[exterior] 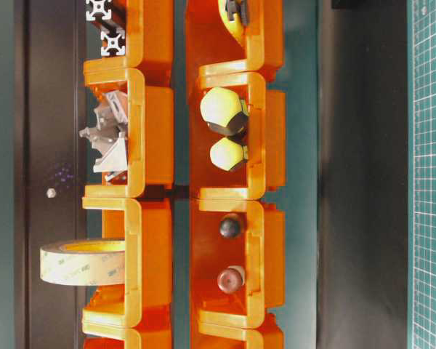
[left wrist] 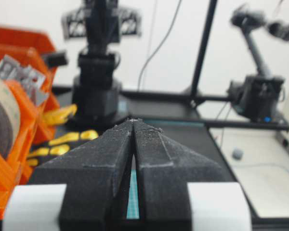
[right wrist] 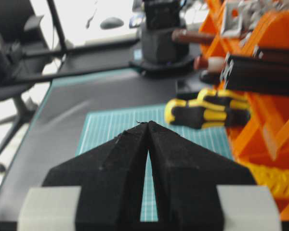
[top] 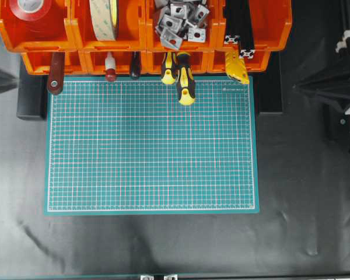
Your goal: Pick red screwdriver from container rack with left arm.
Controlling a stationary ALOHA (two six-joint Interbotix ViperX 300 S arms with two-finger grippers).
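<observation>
The red screwdriver lies in a front bin of the orange container rack, its dark-red knob over the mat's far edge. Its knob also shows in the table-level view and the right wrist view. It is out of the left wrist view. My left gripper is shut and empty, the tips touching, in front of the rack's left end. My right gripper is shut and empty above the table to the right of the mat.
A long flat dark-red handle, a dark knob handle and two yellow-black screwdrivers stick out of neighbouring bins. Tape rolls and metal brackets fill the back row. A green cutting mat lies in front.
</observation>
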